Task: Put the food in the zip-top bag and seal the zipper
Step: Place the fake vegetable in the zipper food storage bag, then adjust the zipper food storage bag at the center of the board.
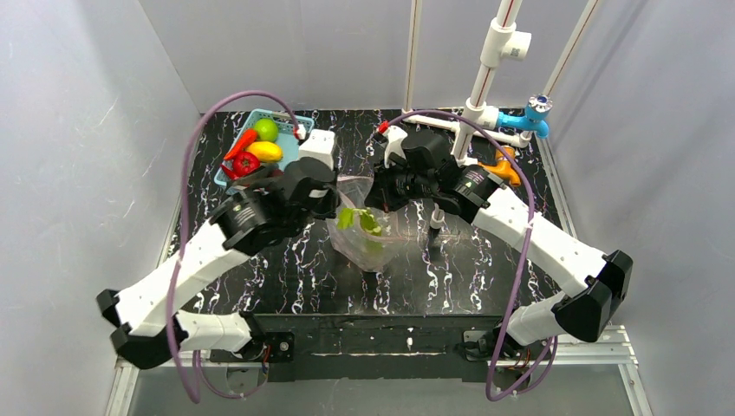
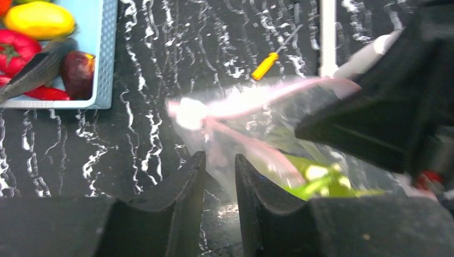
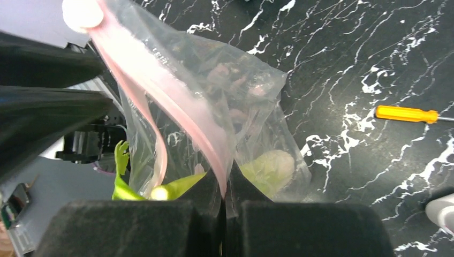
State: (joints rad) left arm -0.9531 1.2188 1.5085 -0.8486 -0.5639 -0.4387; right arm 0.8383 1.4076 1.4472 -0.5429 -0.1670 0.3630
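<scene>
The clear zip-top bag stands mid-table with the green leek inside it. My right gripper is shut on the bag's mouth, pinching its pink zipper. My left gripper sits at the bag's opposite side. Its jaws stand a narrow gap apart, with clear film at the tips. The zipper runs ahead of it, blurred. A yellow oval fruit, red pepper, dark red round piece and red chili lie in the basket, as does the round green fruit.
The light blue basket is at the table's back left. A yellow-handled screwdriver lies on the black marbled table right of the bag. An orange tool and a white pipe stand with a blue fitting are at the back right.
</scene>
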